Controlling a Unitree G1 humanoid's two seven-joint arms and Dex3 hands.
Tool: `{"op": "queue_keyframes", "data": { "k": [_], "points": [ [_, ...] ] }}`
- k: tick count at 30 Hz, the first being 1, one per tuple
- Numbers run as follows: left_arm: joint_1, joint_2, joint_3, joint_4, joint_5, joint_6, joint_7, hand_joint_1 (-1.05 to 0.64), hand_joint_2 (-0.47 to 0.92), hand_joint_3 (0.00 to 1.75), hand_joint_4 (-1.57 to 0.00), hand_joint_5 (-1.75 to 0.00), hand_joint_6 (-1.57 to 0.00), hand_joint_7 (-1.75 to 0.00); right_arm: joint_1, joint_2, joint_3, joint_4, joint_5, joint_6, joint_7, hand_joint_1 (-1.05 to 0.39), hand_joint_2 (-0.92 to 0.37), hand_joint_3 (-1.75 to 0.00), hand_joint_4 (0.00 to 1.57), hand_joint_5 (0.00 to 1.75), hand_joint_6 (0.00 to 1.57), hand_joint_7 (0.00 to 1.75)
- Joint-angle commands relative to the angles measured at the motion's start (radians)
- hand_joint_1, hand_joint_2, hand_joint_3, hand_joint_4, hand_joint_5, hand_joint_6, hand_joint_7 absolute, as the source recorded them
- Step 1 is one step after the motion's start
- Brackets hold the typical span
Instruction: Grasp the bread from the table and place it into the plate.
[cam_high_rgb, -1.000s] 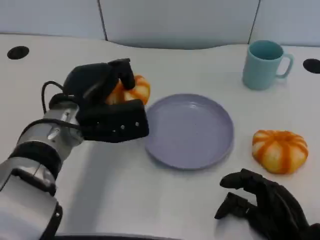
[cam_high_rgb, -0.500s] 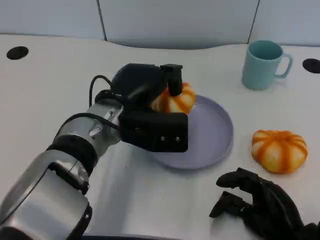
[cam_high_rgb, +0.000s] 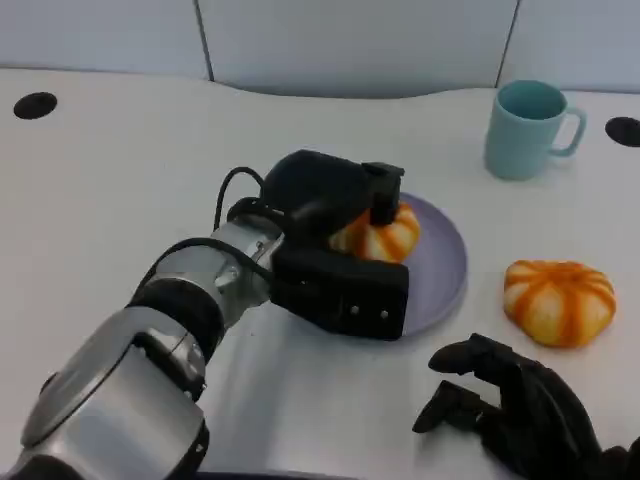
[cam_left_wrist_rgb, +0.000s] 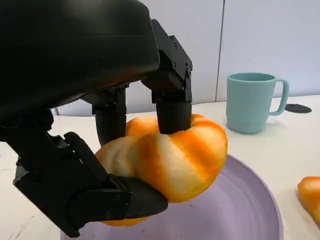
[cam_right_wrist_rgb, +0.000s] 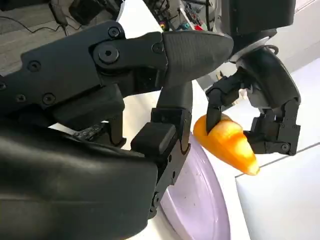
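So the left hand (cam_high_rgb: 335, 245) is clamped around the orange-and-cream striped bread roll (cam_high_rgb: 380, 236), fingers on top and thumb underneath, holding it just above the round lavender plate (cam_high_rgb: 440, 270), probably so it can drop straight in. Right hand (cam_high_rgb: 520, 415) hovers empty above the white counter (cam_high_rgb: 120, 170) with fingers loosely spread, a second striped roll (cam_high_rgb: 558, 300) just ahead of it.

The left hand (cam_high_rgb: 335, 250) was matte black, a rounded shell with blocky fingers (cam_left_wrist_rgb: 172, 85) studded with small round screws (also plain on the right hand's (cam_high_rgb: 520, 415) fingers (cam_right_wrist_rgb: 125, 55)). Behind the left hand ran a brushed silver forearm (cam_high_rgb: 195, 290) banded with black rings, a thin black cable (cam_high_rgb: 228, 190) looping beside its wrist.
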Motion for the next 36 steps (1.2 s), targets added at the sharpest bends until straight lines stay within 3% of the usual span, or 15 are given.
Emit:
{"op": "queue_keyframes", "data": {
  "k": [1,3,5,6,8,10,14,21,30,36],
  "points": [
    [-0.022,-0.003,-0.018,0.008,0.015,0.01,-0.02,-0.38,0.43,1.03,-0.97,-1.75,-0.73,-1.75,0.034,-0.002,-0.001,0.01,-0.003,0.027,-0.01,-0.5,-0.92,-0.35,0.84,1.14,0.87,0.76],
    [-0.026,-0.003,-0.017,0.009,0.012,0.012,-0.048,-0.46,0.55,0.78,-0.74,-1.75,-0.47,-1.75,0.034,-0.003,-0.001,0.011,0.0,0.026,-0.003,-0.5,-0.92,-0.34,0.83,1.14,0.87,0.76],
    [-0.029,-0.002,-0.013,0.009,0.006,0.01,-0.082,-0.54,0.64,0.58,-0.55,-1.75,-0.31,-1.75,0.03,-0.003,-0.004,0.021,0.004,0.022,0.006,-0.5,-0.92,-0.35,0.83,1.15,0.86,0.76],
    [-0.031,-0.001,-0.013,0.009,0.005,0.008,-0.096,-0.57,0.67,0.51,-0.48,-1.75,-0.27,-1.73,0.026,-0.002,-0.007,0.031,0.005,0.015,0.011,-0.5,-0.92,-0.35,0.83,1.15,0.86,0.76],
    [-0.034,-0.001,-0.009,0.007,0.001,0.009,-0.12,-0.67,0.82,0.22,-0.27,-1.72,-0.15,-1.62,0.025,-0.002,-0.008,0.032,0.006,0.014,0.011,-0.49,-0.92,-0.35,0.84,1.15,0.86,0.76],
    [-0.037,-0.002,-0.007,0.005,-0.001,0.015,-0.143,-0.73,0.89,0.09,-0.17,-1.65,-0.11,-1.51,0.024,-0.004,-0.007,0.029,0.005,0.02,0.005,-0.49,-0.92,-0.35,0.84,1.15,0.87,0.76],
    [-0.039,0.0,-0.005,0.0,0.0,0.019,-0.166,-0.82,0.92,0.1,-0.02,-1.42,-0.01,-1.29,0.025,-0.006,-0.005,0.03,-0.002,0.009,0.005,-0.5,-0.92,-0.35,0.83,1.15,0.86,0.76],
    [-0.044,0.004,0.002,-0.001,-0.003,0.018,-0.186,-0.9,0.92,0.14,0.0,-1.11,0.0,-1.06,0.03,-0.007,-0.001,0.013,-0.002,0.019,-0.004,-0.5,-0.92,-0.36,0.82,1.15,0.86,0.76],
    [-0.049,0.006,0.012,-0.005,-0.01,0.027,-0.217,-0.91,0.92,0.16,0.0,-1.07,0.0,-1.12,0.031,-0.007,-0.002,0.012,0.0,0.024,-0.007,-0.5,-0.92,-0.35,0.83,1.16,0.86,0.77],
    [-0.034,0.055,0.068,-0.022,-0.07,-0.025,-0.216,-0.91,0.92,0.19,0.0,-1.12,0.0,-1.1,0.017,-0.01,-0.012,0.041,0.009,0.01,0.02,-0.48,-0.92,-0.38,0.81,1.17,0.85,0.77]
  ]
}}
